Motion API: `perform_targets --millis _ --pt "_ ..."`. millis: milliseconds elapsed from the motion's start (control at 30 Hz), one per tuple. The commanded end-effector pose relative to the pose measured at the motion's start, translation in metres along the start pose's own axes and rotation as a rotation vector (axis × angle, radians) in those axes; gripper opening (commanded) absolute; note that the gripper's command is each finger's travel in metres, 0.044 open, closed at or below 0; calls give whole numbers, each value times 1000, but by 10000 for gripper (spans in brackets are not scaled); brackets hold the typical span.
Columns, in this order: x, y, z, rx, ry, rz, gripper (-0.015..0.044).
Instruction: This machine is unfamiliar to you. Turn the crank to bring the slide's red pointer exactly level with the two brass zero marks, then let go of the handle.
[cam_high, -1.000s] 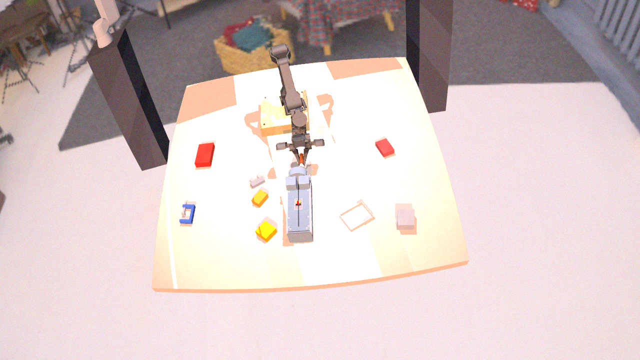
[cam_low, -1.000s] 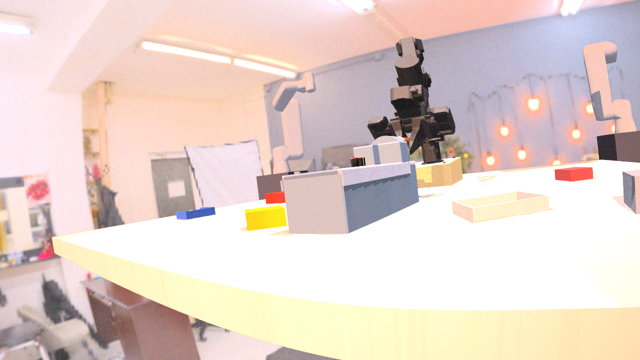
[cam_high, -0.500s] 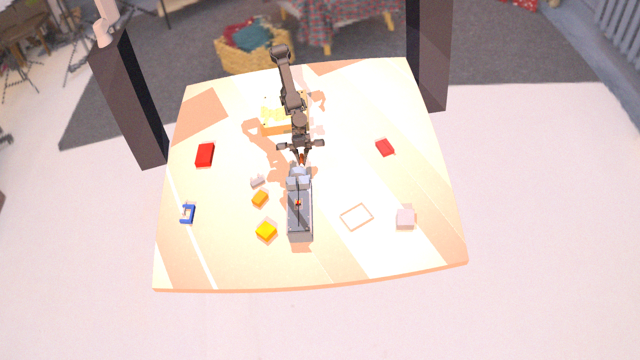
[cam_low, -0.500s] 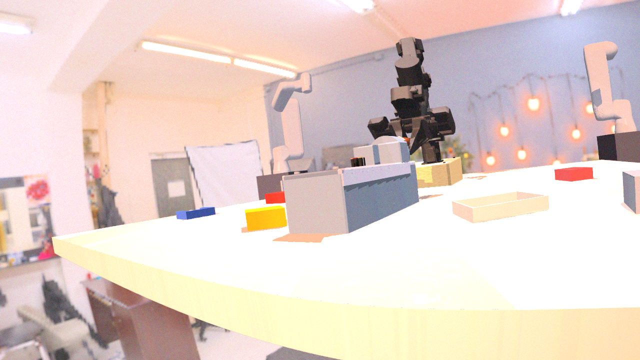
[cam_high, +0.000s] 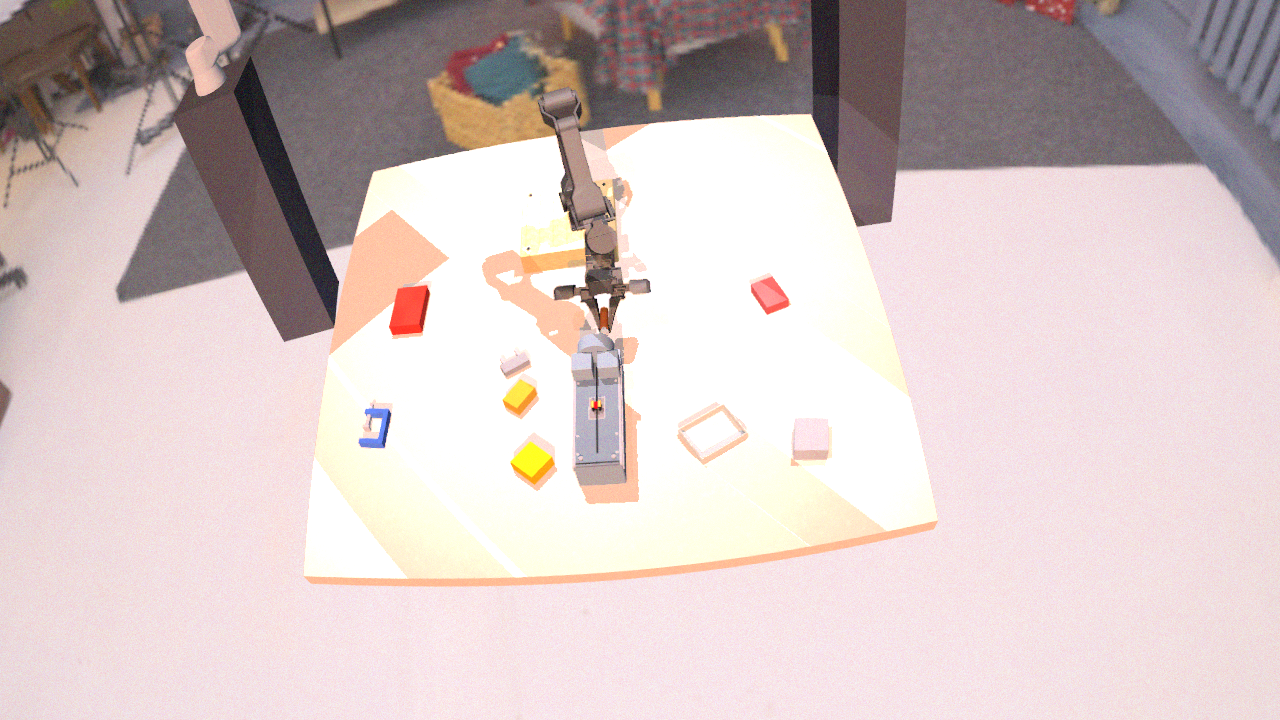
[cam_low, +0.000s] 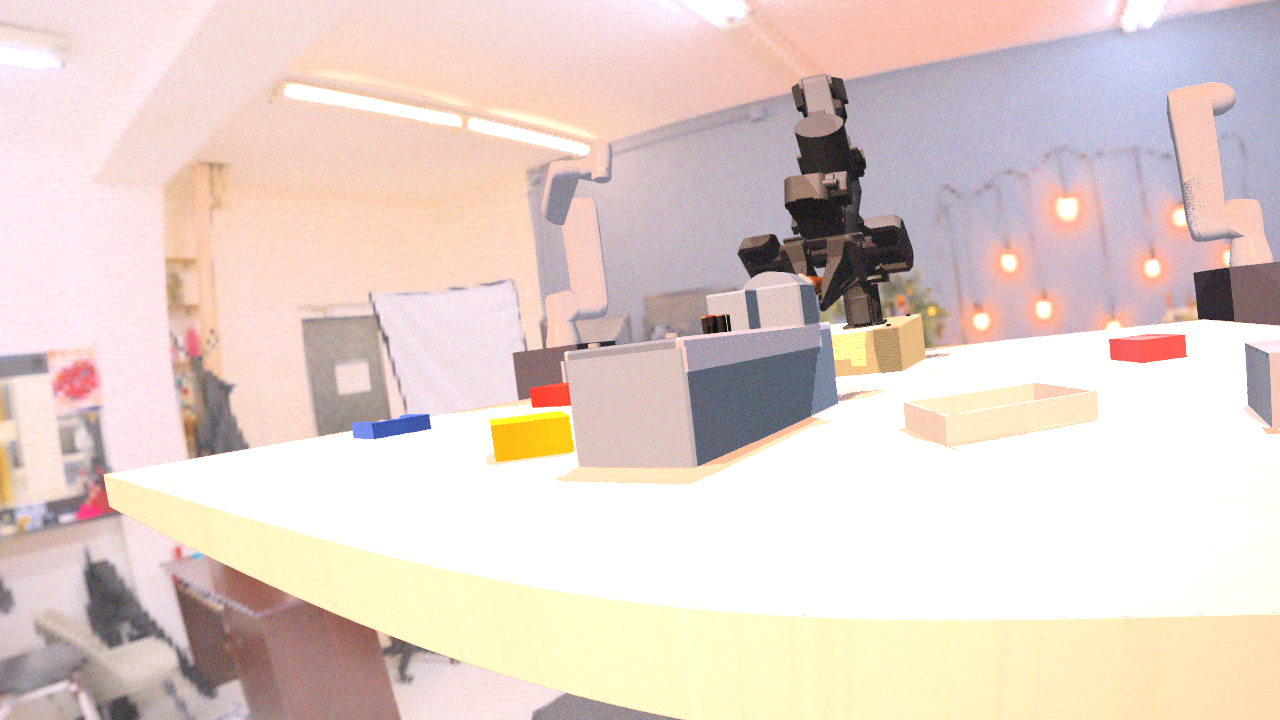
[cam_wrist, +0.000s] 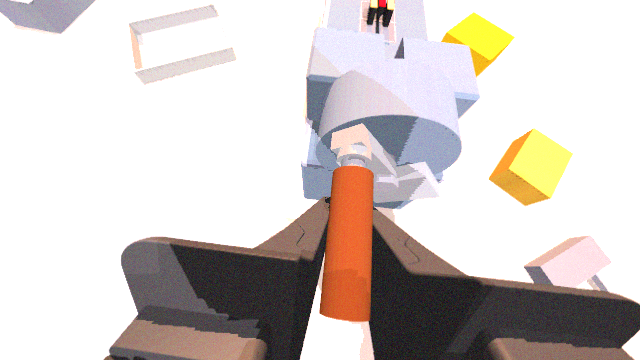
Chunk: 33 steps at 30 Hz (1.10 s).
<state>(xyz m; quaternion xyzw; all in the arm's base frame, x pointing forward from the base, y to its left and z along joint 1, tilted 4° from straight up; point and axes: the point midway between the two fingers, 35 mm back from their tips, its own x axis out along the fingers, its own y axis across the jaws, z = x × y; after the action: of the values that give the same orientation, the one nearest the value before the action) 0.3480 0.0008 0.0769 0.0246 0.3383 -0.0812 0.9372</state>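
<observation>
The grey machine (cam_high: 611, 438) (cam_low: 631, 402) (cam_wrist: 345, 55) stands on the table with its crank end towards the arm. Its orange handle (cam_high: 604, 314) (cam_low: 815, 282) (cam_wrist: 350, 260) points towards the arm. My gripper (cam_high: 604, 325) (cam_wrist: 343, 207) is shut on the handle, with one finger on each side. The slide's red pointer (cam_high: 596, 405) (cam_wrist: 382, 2) sits in the slot on top, between dark posts. Small yellow brass marks flank it in the wrist view, where the top edge cuts them off. The pointer is too small to tell whether it is exactly level with them.
Yellow blocks (cam_high: 532, 462) (cam_high: 520, 396) (cam_wrist: 540, 165) and a pale bracket (cam_high: 515, 362) (cam_wrist: 570, 262) lie on one side, with a blue bracket (cam_high: 382, 428) and red block (cam_high: 409, 309) farther out. A shallow tray (cam_high: 683, 439) (cam_low: 926, 423), pale block (cam_high: 810, 437) and red block (cam_high: 769, 294) lie on the other.
</observation>
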Motion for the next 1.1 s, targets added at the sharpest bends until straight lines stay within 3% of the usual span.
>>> perform_targets --millis 0,1067 --pt "3 6 -3 -2 6 13 0" --pt "17 12 -18 -2 6 13 0"
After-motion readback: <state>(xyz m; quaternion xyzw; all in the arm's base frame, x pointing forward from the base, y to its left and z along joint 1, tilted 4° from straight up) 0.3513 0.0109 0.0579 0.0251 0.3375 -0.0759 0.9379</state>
